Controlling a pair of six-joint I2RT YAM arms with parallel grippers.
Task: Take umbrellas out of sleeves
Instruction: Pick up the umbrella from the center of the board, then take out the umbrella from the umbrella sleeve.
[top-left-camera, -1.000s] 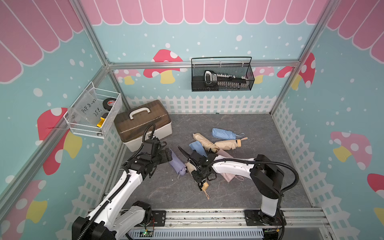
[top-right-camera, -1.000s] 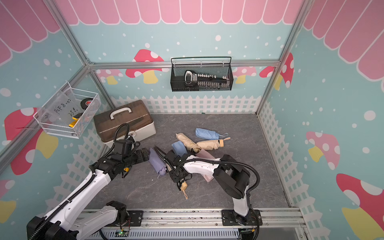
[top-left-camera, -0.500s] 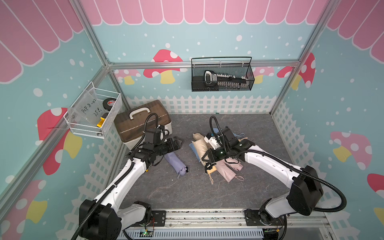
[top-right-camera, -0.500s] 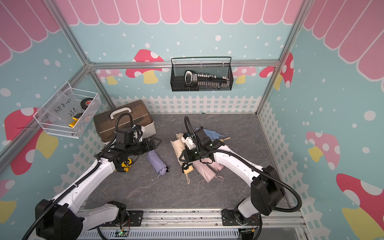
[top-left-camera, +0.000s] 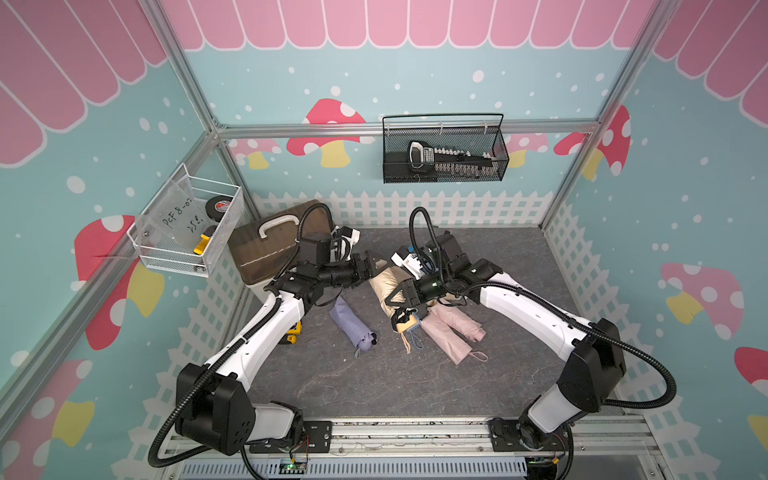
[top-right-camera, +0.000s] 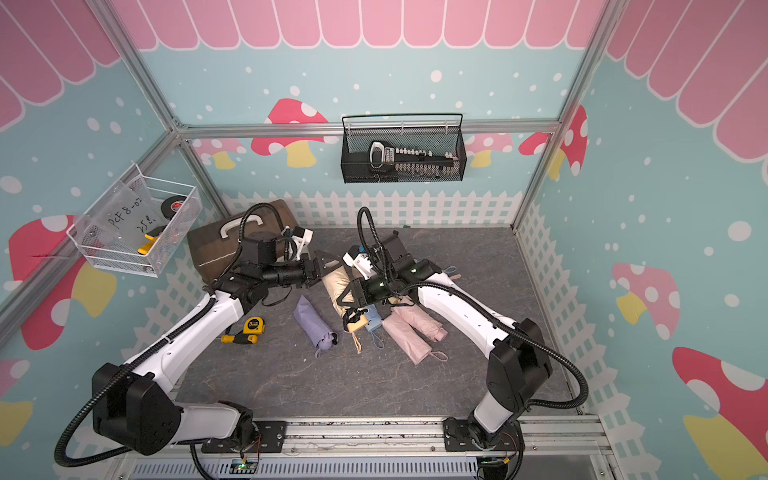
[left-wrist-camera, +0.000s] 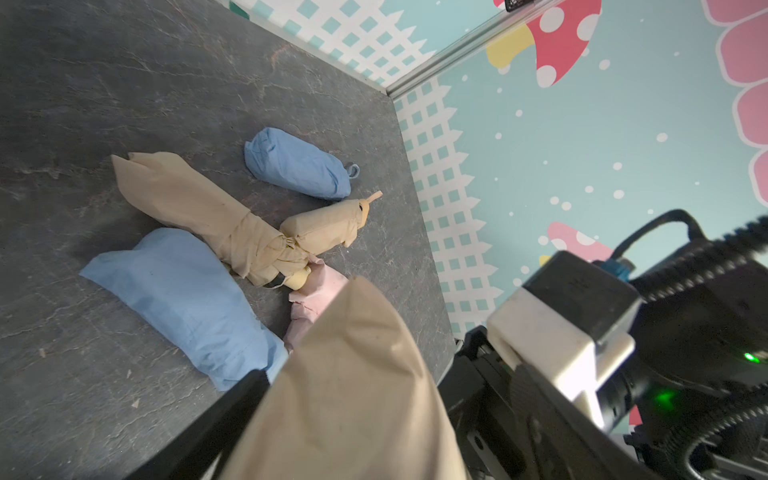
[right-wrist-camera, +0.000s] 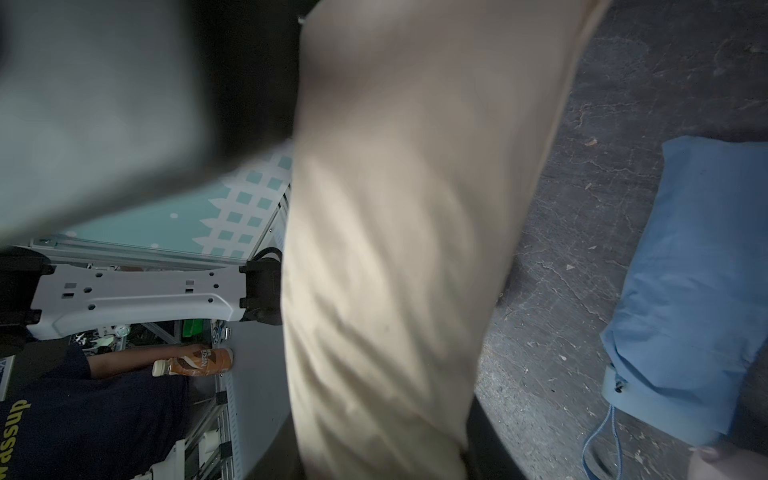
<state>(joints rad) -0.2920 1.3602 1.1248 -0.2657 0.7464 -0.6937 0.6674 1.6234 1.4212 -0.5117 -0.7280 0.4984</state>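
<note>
Now, nearest you the lilac umbrella (top-left-camera: 353, 326) lies on the table (top-left-camera: 374, 386), for your left gripper (top-left-camera: 376, 268) has left it and gone to the far end of the beige sleeve (top-left-camera: 384, 282), its jaws spread wide on both sides of the cloth and not squeezing yet. Your right gripper (top-left-camera: 398, 296) has carried that sleeve, with its umbrella inside, back from the front and holds it up, jaws pinching it near the handle (top-left-camera: 405, 326), so I think you can now grab the sleeve and pull it off. Farther back a blue umbrella (left-wrist-camera: 297, 164) waits, I think still in its sleeve
</note>
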